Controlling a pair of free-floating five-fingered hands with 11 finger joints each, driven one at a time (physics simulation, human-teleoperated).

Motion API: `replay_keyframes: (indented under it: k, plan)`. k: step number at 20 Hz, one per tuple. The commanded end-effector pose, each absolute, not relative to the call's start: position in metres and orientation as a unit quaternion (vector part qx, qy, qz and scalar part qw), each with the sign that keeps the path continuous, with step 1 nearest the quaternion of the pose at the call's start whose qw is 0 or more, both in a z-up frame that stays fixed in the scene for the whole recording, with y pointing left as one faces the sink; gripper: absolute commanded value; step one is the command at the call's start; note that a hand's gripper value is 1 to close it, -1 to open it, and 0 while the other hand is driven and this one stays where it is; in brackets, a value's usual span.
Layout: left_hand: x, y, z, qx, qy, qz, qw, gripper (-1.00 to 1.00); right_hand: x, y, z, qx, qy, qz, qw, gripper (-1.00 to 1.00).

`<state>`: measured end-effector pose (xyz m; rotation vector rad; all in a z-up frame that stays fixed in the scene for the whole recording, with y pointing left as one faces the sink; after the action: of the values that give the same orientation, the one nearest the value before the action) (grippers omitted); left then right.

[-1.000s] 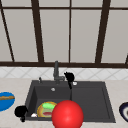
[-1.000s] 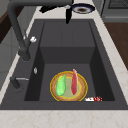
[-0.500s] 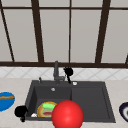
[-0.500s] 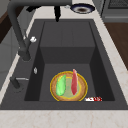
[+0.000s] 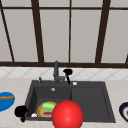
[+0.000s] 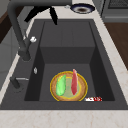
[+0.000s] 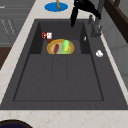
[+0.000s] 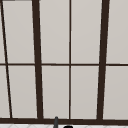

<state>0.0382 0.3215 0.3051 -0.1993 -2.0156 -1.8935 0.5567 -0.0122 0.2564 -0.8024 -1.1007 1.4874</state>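
Beside plate (image 6: 68,86): unreadable red-white label (image 6: 93,99)

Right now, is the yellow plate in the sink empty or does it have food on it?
Not empty. The yellow plate in the sink holds a green piece and a red piece.

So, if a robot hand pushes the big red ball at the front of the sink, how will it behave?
The red ball looks perfectly round and smooth, so it would probably roll away at a light push. Its glossy surface may slip from fingers. It seems rigid, though its weight cannot be judged.
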Motion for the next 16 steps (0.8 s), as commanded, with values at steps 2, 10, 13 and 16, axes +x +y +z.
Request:
replay_keyframes:
  k: [2, 10, 13, 16]
  plan:
    - [0.038, 0.321, 0.305, -0.071, -0.715, -0.671, 0.183, 0.0, 0.581, -0.011, 0.243, -0.299, -0.416, 0.651, 0.56, -1.0]
    - [0.038, 0.321, 0.305, -0.071, -0.715, -0.671, 0.183, 0.0, 0.619, -0.005, 0.219, -0.244, -0.358, 0.682, 0.589, -1.0]
    - [0.038, 0.321, 0.305, -0.071, -0.715, -0.671, 0.183, 0.0, 0.633, -0.002, 0.211, -0.241, -0.341, 0.687, 0.595, -1.0]
    - [0.038, 0.321, 0.305, -0.071, -0.715, -0.671, 0.183, 0.0, 0.649, 0.004, 0.206, -0.233, -0.337, 0.689, 0.598, -1.0]
